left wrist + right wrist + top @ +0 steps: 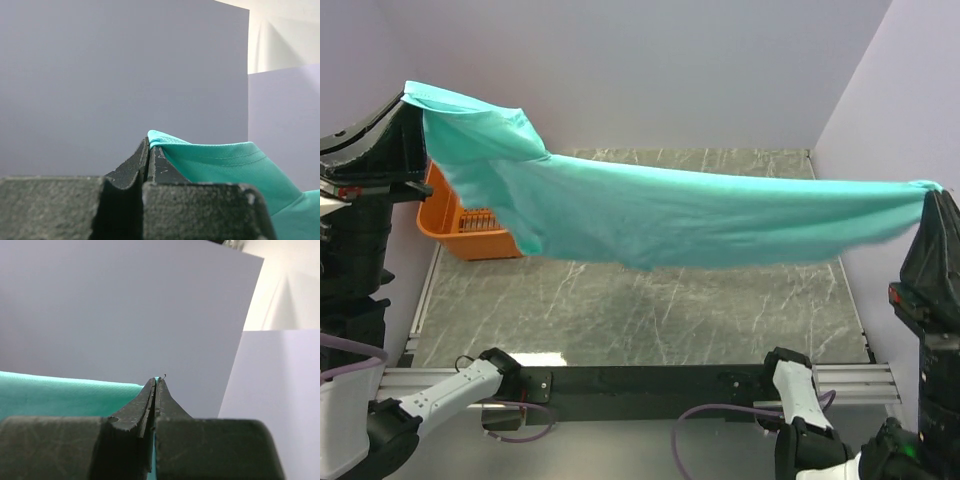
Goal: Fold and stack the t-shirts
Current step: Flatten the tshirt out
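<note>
One teal-green t-shirt (670, 210) hangs stretched in the air across the whole width of the table, sagging in the middle. My left gripper (412, 98) is raised high at the far left and is shut on one corner of the shirt; in the left wrist view the fabric (225, 165) comes out of the closed jaws to the right. My right gripper (932, 190) is raised at the far right and is shut on the opposite corner; in the right wrist view the fabric (60, 392) runs off to the left.
An orange plastic basket (455, 222) stands at the back left of the marble table (650, 320), partly behind the hanging shirt. Grey walls enclose the back and right side.
</note>
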Controlling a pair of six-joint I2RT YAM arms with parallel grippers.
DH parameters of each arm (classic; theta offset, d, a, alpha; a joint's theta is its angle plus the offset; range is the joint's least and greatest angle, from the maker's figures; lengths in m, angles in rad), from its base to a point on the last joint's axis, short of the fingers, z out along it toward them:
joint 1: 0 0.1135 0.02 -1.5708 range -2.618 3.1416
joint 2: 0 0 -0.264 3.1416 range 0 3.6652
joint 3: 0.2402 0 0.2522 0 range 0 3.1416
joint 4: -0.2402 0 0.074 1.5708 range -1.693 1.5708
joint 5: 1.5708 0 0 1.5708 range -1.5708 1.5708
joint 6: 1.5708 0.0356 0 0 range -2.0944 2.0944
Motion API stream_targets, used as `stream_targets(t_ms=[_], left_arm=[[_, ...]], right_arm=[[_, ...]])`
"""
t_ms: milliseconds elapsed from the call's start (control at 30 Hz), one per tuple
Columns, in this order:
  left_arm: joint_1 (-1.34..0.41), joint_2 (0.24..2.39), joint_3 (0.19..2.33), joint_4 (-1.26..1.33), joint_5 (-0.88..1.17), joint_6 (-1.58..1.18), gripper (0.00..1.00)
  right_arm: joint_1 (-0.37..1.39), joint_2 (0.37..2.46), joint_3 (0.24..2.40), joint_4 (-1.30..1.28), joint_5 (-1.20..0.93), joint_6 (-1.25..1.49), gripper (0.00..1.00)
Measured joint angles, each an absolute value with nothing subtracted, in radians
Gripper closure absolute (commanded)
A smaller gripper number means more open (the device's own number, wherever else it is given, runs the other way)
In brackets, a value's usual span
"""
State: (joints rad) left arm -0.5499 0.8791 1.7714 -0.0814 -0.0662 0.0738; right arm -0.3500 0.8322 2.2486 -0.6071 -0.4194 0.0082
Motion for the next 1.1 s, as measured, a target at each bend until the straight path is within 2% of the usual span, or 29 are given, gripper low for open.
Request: stream_targets(t_ms=[167, 433, 700, 900, 1100], left_arm=[[-0.55, 0.88, 1.752, -0.101, -0.058, 0.063, 1.0], [-0.55, 0.975, 1.474, -0.013, -0.057, 0.057, 1.0], [-0.549, 1.45, 1.237, 0.107, -0.06, -0.004, 0.99], [-0.533, 1.831, 1.351, 0.084, -0.076, -0.046, 1.0], [-0.477, 2.142, 1.67, -0.034, -0.099, -0.088, 1.0]], right_arm=[[-0.344, 0.798, 2.172, -0.572, -0.385, 0.023, 1.0], [-0.345, 0.804, 1.562, -0.478, -0.412, 0.029, 1.0], [-0.341, 0.944, 0.954, -0.255, -0.454, 0.019, 1.0], [-0.313, 1.304, 0.913, -0.104, -0.482, -0.001, 1.0], [-0.29, 1.717, 1.147, -0.094, -0.479, 0.0, 1.0]])
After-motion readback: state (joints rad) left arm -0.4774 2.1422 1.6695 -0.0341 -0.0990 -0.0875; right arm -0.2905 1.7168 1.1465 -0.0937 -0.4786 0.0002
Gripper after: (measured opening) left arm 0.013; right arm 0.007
